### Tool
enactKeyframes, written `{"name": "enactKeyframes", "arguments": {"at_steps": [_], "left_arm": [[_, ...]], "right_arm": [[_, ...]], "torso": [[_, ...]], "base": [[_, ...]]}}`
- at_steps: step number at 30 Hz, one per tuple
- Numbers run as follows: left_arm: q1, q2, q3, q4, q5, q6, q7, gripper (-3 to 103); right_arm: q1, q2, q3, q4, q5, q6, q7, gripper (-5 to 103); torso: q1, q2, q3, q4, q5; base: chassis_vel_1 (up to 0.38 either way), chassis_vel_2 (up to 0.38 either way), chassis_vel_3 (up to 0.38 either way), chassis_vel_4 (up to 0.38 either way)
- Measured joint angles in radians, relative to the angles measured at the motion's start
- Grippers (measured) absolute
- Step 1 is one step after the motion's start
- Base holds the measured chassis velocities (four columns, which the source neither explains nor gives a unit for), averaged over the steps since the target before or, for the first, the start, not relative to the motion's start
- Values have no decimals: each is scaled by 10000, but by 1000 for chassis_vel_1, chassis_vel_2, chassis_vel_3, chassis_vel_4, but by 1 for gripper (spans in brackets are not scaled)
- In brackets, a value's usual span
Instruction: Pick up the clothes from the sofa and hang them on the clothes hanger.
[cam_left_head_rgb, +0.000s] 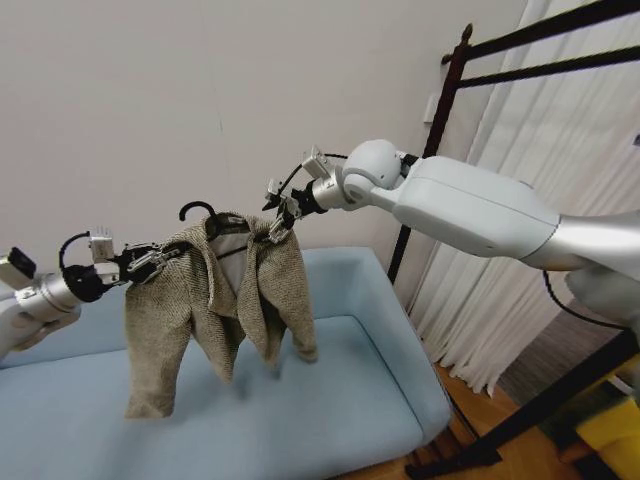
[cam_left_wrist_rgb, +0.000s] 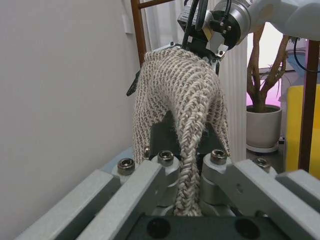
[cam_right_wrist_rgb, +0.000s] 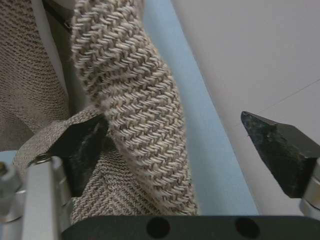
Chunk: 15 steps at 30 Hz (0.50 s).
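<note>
A beige knit cardigan (cam_left_head_rgb: 200, 310) hangs on a black hanger (cam_left_head_rgb: 197, 210) in the air above the light-blue sofa (cam_left_head_rgb: 330, 400). My left gripper (cam_left_head_rgb: 165, 257) is shut on the cardigan's left shoulder. In the left wrist view the knit (cam_left_wrist_rgb: 185, 95) is pinched between the fingers of that gripper (cam_left_wrist_rgb: 187, 175). At the other shoulder is my right gripper (cam_left_head_rgb: 280, 228). In the right wrist view its jaws stand wide apart around the knit (cam_right_wrist_rgb: 130, 100), which lies against one fingertip (cam_right_wrist_rgb: 80, 150); the other fingertip (cam_right_wrist_rgb: 280, 150) is clear of it.
A dark wooden clothes rack (cam_left_head_rgb: 455, 90) stands behind the sofa's right end, before white curtains (cam_left_head_rgb: 560, 150). Its black foot (cam_left_head_rgb: 520, 420) crosses the wooden floor. A yellow object (cam_left_head_rgb: 610, 430) sits at the far right. A potted plant (cam_left_wrist_rgb: 262, 125) stands beyond the rack.
</note>
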Motion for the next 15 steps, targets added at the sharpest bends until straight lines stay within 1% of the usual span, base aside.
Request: {"name": "enactKeyframes", "arguments": {"at_steps": [1, 5, 7, 10, 11, 13, 15], "left_arm": [[0, 1, -1, 21, 22, 0, 59, 3], [-2, -11, -1, 66, 50, -11, 161, 3], [5, -11, -1, 70, 50, -36, 168, 3], [23, -11, 42, 92, 46, -88, 173, 3], [23, -11, 42, 92, 46, -88, 173, 3], [42, -15, 109, 133, 46, -102, 200, 3], [75, -39, 185, 195, 81, -118, 321, 3]], "right_arm": [[44, -38, -79, 72, 87, -4, -18, 83], [133, -171, -251, 316, 293, -80, -134, 61], [139, -191, -269, 351, 325, -103, -134, 61], [139, -243, -263, 474, 517, -241, -96, 44], [139, -243, -263, 474, 517, -241, -96, 44], [139, -291, -203, 620, 841, -390, 89, 34], [106, -378, -92, 861, 1411, -559, 412, 23]], "torso": [[0, 0, 0, 0, 0], [0, 0, 0, 0, 0], [0, 1, 0, 0, 0], [0, 0, 0, 0, 1], [0, 0, 0, 0, 1], [0, 1, 0, 0, 1], [0, 1, 0, 0, 0]], "base": [[0, 0, 0, 0], [0, 0, 0, 0], [0, 0, 0, 0], [0, 0, 0, 0], [0, 0, 0, 0], [0, 0, 0, 0], [0, 0, 0, 0]]}}
